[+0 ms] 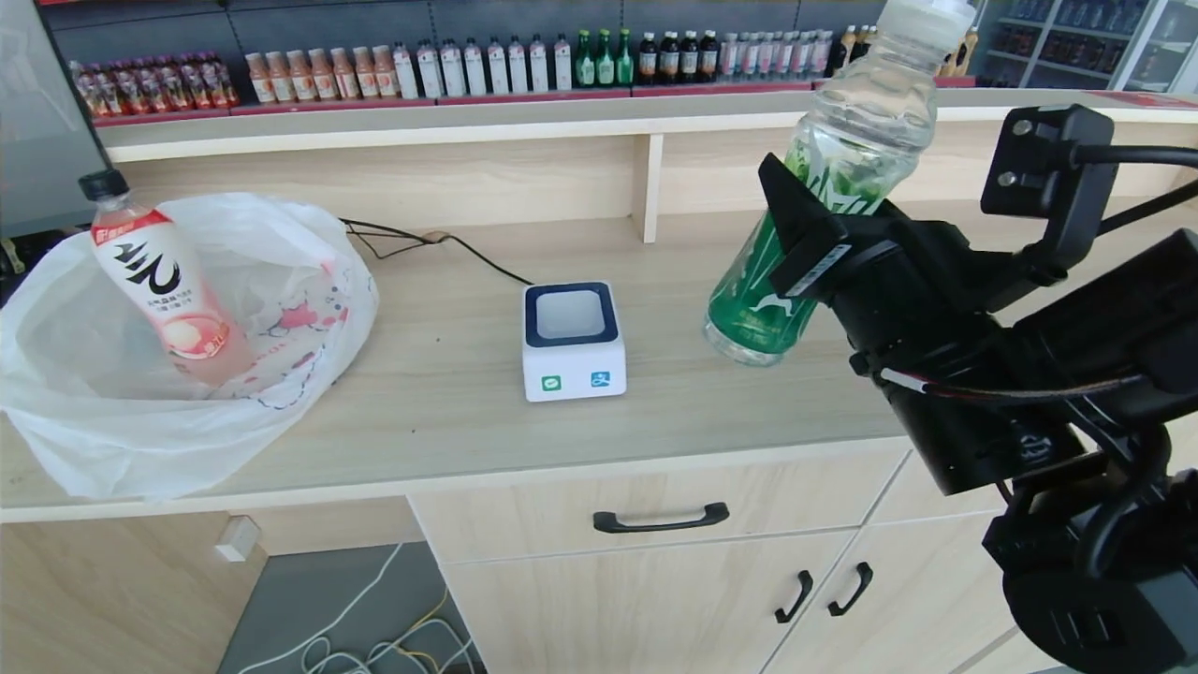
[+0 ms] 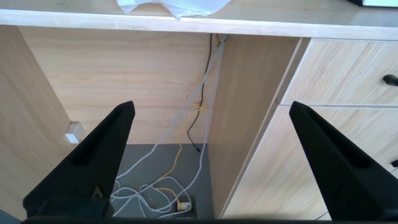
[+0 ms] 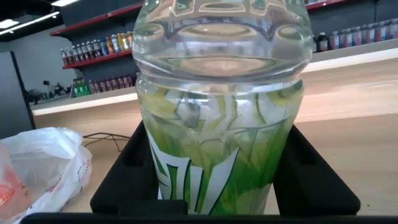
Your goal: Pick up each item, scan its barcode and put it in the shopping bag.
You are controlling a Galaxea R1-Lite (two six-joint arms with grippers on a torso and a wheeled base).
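Right gripper (image 1: 824,234) pinches the green bottle (image 1: 847,150) in the air, cap up and tilted, and the scanner (image 1: 572,339) sits on the counter (image 1: 449,412) to its left, between it and the shopping bag (image 1: 309,281); left gripper (image 2: 211,106) is spread wide.

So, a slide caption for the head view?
Right gripper holds a green bottle near the scanner; pink bottle sits in the bag.

Clear glossy plastic bottle (image 1: 866,117), thin crinkly translucent plastic bag (image 1: 309,271), matt pale wood-grain counter (image 1: 449,374).

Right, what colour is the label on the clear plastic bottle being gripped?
Green label with white strokes, clearest in head view.
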